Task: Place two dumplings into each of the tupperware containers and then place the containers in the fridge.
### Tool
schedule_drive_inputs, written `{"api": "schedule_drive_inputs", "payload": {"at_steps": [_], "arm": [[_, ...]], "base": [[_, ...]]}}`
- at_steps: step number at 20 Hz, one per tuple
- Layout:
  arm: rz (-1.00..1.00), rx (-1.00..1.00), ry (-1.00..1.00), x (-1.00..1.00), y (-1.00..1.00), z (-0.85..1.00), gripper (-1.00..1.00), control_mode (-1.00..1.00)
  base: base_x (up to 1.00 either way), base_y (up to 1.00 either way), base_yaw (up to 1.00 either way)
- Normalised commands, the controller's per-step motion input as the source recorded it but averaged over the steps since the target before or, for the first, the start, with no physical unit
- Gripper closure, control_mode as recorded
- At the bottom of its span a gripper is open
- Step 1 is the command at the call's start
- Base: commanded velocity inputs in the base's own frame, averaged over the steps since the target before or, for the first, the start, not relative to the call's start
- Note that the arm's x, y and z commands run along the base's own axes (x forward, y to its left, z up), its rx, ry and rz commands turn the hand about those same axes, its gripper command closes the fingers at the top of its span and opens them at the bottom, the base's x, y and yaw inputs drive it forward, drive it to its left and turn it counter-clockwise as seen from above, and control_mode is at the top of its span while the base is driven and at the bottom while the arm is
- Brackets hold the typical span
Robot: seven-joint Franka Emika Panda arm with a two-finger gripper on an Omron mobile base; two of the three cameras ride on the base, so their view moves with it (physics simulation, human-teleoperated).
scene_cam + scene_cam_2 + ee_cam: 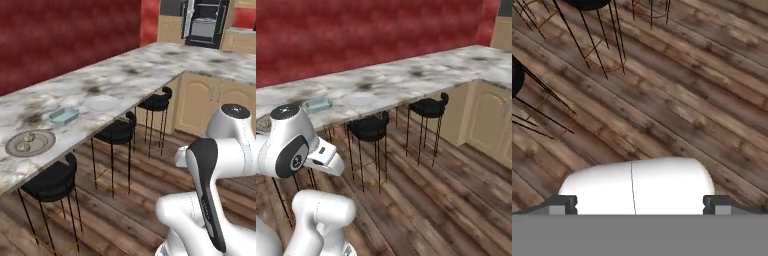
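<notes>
A light-blue tupperware container (64,115) (318,104) lies on the marble counter (125,75). Left of it, a round grey-brown plate (42,145) holds small tan dumplings (23,146); the base views are too coarse to count them surely. The dark fridge (204,22) stands far back at the top right of the left base view. My gripper (640,205) is open with nothing between its fingertips (562,205). It points down at the wooden floor, well away from the counter.
A round white plate (101,103) (360,100) sits right of the container. Three black bar stools (50,182) (117,131) (156,102) stand along the counter's front. Tan cabinets (210,102) lie under the counter's far leg. Open plank floor (446,200) spreads between the base and the stools.
</notes>
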Motion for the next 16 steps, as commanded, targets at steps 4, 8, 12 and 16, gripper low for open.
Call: {"api": "schedule_drive_inputs", "payload": {"at_steps": [4,8,12,16], "arm": [[0.00,0.00,0.00,0.00,0.00,0.00,-1.00,1.00],[0.00,0.00,0.00,0.00,0.00,0.00,-1.00,1.00],[0.00,0.00,0.00,0.00,0.00,0.00,-1.00,1.00],[0.00,0.00,0.00,0.00,0.00,0.00,-1.00,1.00]], "base": [[0.56,-0.07,0.80],[0.57,-0.13,0.79],[0.68,-0.45,0.64],[0.87,-0.70,0.30]]}}
